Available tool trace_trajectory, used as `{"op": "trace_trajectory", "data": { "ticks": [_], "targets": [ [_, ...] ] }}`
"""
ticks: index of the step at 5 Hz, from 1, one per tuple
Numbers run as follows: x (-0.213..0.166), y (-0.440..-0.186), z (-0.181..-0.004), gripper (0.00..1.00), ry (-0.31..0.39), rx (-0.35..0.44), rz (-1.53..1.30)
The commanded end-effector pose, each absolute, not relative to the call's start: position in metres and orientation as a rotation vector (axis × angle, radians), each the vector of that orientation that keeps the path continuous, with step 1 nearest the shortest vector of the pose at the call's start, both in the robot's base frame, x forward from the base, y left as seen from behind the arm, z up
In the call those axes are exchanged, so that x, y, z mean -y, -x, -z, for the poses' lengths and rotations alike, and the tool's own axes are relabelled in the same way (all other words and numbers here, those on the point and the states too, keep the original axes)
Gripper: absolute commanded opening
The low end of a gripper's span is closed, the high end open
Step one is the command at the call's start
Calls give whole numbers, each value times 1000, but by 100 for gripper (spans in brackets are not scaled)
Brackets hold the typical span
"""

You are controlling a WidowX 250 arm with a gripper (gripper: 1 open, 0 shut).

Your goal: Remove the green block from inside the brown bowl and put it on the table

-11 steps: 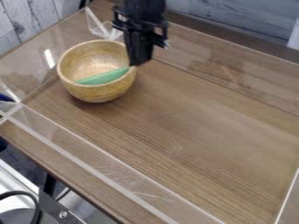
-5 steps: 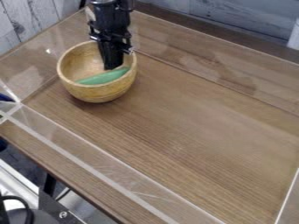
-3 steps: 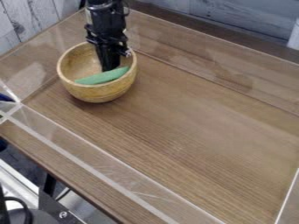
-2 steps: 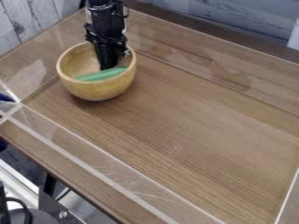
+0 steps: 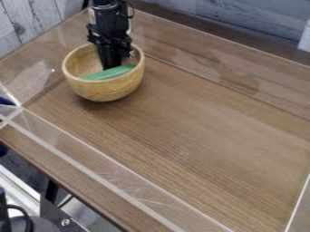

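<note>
The brown bowl (image 5: 82, 86) stands on the table (image 5: 206, 127) at the far left. The green block (image 5: 120, 72) lies inside it, leaning against the near inner wall. My gripper (image 5: 111, 65) points straight down into the bowl, its dark fingers together and their tips at the block's upper left edge. The fingers hide part of the block. I cannot tell whether the tips pinch the block or only touch it.
Clear plastic edging (image 5: 72, 149) runs along the table's front and left sides. A grey wall rises behind the far edge. Bare wood-grain tabletop stretches to the right of the bowl and in front of it.
The gripper has moved left from the bowl's right rim to over its middle and sunk into it. In the last half second it barely moved. The fingers stayed together.
</note>
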State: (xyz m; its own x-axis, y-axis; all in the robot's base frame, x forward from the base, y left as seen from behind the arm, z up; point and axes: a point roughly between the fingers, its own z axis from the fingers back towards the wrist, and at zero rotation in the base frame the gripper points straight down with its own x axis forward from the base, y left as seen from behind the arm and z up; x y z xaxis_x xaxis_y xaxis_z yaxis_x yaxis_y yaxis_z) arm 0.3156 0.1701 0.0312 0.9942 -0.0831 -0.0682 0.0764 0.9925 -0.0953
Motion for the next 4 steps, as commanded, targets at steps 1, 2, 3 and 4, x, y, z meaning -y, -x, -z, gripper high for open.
{"op": "trace_trajectory", "data": {
  "ticks": [1, 2, 3, 4],
  "targets": [
    [-175, -318, -30, 0, 74, -65, 65],
    [-179, -316, -22, 0, 68, -79, 46],
    [-186, -312, -18, 0, 53, -87, 33],
    [-191, -309, -15, 0, 38, -94, 20]
  ]
}}
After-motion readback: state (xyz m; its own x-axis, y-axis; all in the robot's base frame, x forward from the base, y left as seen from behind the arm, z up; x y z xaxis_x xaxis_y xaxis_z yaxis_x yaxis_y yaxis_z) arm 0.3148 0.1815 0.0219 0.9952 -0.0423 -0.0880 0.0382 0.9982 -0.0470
